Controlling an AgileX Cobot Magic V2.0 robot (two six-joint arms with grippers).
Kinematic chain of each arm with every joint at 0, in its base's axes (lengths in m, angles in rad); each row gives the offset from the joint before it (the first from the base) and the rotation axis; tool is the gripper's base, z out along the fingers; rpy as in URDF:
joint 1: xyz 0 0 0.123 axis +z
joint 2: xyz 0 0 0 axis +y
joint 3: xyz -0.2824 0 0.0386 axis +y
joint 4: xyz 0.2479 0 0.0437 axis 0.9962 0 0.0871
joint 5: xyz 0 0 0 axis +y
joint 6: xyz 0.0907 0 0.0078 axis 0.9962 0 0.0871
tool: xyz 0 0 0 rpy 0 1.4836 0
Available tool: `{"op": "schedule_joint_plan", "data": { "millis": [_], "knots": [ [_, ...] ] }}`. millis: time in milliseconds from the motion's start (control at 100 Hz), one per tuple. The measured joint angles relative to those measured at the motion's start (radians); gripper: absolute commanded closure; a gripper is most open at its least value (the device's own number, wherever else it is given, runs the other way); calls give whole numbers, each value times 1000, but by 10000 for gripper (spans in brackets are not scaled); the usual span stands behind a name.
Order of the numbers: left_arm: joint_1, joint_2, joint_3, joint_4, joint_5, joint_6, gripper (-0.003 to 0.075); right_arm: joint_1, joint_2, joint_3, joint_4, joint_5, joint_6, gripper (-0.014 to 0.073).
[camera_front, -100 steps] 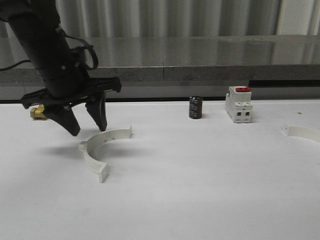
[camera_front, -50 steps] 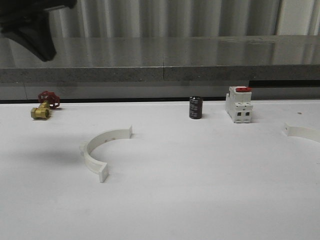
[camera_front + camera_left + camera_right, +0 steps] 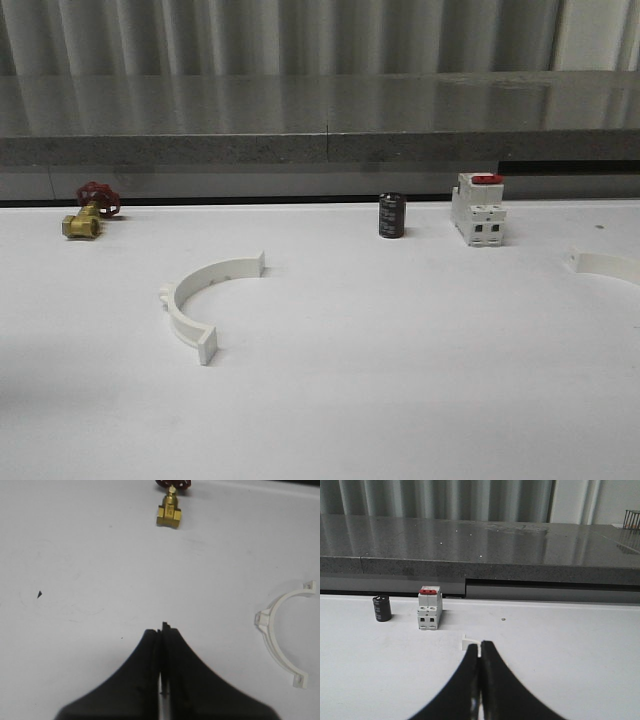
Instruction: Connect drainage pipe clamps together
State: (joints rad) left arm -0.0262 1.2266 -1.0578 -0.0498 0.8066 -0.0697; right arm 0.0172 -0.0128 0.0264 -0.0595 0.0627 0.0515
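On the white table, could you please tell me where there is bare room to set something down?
The widest free patch is the table's near half, in front of the left clamp half. The middle is also bare, between that piece and the right clamp half. The far edge is busier: valve, black cylinder, switch block.

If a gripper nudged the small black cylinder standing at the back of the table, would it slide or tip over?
The small black cylinder stands upright and is taller than wide, so a high push would probably tip it. Once down, its round body would likely roll across the smooth white table. It looks rigid.
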Motion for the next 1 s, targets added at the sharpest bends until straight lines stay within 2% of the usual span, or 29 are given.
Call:
{"op": "schedule_joint_plan", "data": {
  "millis": [310,570,780,1000],
  "knots": [
    [12,-343,243,4,-137,2,741,0,0,0,0,0,0,660],
    [12,-626,427,20,-147,2,741,0,0,-5,0,-5,0,660],
    [13,-809,539,35,-147,2,741,0,37,-155,0,172,0,660],
    [13,-915,585,37,-145,2,741,0,249,-343,0,411,0,660]
  ]
}}
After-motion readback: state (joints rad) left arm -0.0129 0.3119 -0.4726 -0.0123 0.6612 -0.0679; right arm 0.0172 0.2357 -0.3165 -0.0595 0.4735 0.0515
